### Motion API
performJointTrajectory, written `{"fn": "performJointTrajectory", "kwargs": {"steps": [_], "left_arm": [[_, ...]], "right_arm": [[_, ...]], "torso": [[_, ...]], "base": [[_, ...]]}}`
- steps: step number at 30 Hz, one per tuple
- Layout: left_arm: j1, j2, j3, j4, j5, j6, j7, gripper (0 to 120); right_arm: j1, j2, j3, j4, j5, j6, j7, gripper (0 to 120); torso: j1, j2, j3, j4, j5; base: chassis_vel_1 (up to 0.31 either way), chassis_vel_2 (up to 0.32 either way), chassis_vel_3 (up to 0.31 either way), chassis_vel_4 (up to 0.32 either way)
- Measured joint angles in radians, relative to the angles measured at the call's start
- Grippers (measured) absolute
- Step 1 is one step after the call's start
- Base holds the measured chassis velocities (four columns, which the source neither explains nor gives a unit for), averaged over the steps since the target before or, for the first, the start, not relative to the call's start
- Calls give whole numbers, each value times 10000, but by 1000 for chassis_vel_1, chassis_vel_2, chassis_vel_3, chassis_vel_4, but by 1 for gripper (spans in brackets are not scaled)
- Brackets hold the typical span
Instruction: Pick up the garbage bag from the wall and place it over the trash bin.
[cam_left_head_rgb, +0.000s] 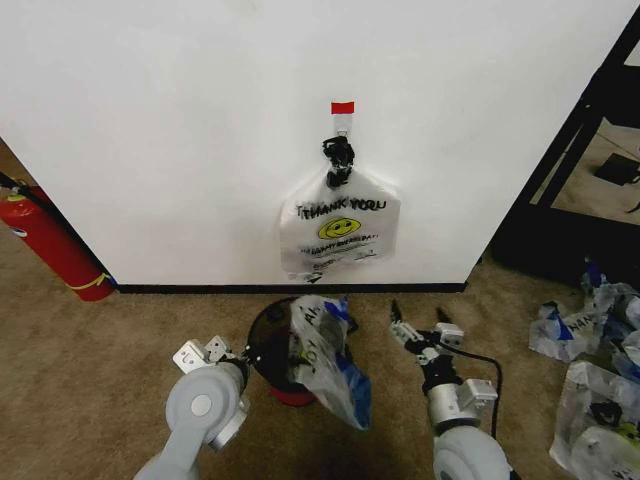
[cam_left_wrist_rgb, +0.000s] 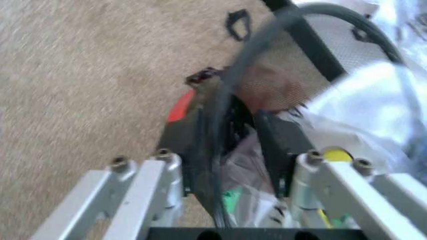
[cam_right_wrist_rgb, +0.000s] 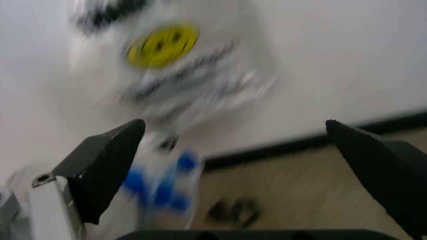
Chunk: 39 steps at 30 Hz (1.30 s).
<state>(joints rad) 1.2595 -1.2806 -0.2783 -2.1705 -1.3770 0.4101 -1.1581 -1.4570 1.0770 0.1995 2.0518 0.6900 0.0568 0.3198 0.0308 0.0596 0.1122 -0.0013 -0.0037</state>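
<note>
The black wire-mesh trash bin (cam_left_head_rgb: 262, 345) with a red base stands on the carpet just before the white wall (cam_left_head_rgb: 180, 130). The see-through garbage bag (cam_left_head_rgb: 332, 365) with blue patches is draped over the bin's right side and hangs down outside it. My left gripper (cam_left_head_rgb: 240, 356) is at the bin's left rim. In the left wrist view its fingers (cam_left_wrist_rgb: 275, 145) straddle the rim (cam_left_wrist_rgb: 223, 115) with thin plastic (cam_left_wrist_rgb: 247, 170) between them, jaws apart. My right gripper (cam_left_head_rgb: 420, 330) hovers open to the right of the bin, holding nothing (cam_right_wrist_rgb: 237, 145).
A thicker bundle of same-print bags (cam_left_head_rgb: 338, 225) hangs by a black knot from the hook under the red tape (cam_left_head_rgb: 342, 107). A red fire extinguisher (cam_left_head_rgb: 50, 240) leans at the left. Loose plastic bags (cam_left_head_rgb: 590, 370) lie at the right, below a black frame (cam_left_head_rgb: 575, 130).
</note>
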Motion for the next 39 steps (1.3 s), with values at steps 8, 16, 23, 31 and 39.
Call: {"fn": "performJointTrajectory", "kwargs": {"steps": [8, 16, 23, 31, 39], "left_arm": [[-515, 439, 268, 271, 232, 126, 287, 63], [138, 800, 1, -476, 1244, 3, 939, 90], [222, 637, 86, -662, 1585, 23, 1073, 100], [235, 583, 96, -602, 1709, 29, 1119, 100], [265, 601, 81, -610, 1752, 29, 1127, 100]], "right_arm": [[705, -190, -169, -622, 1139, -1884, -247, 100], [2341, -197, -477, -1156, 2805, -4363, -1259, 100], [3150, -267, -386, -1257, 3543, -6146, -1873, 100], [4085, 89, -505, -2029, 3856, -7665, -1551, 100], [4541, 591, -686, -2772, 3807, -7955, -1497, 100]], "torso": [[1, -1, 1, -6, 1], [1, -2, 1, 1, 0], [1, -2, 1, -5, -1], [1, -2, 1, -4, 0], [1, -2, 1, -3, 0]], "base": [[0, 0, 0, 0], [0, 0, 0, 0], [0, 0, 0, 0], [0, 0, 0, 0], [0, 0, 0, 0]]}}
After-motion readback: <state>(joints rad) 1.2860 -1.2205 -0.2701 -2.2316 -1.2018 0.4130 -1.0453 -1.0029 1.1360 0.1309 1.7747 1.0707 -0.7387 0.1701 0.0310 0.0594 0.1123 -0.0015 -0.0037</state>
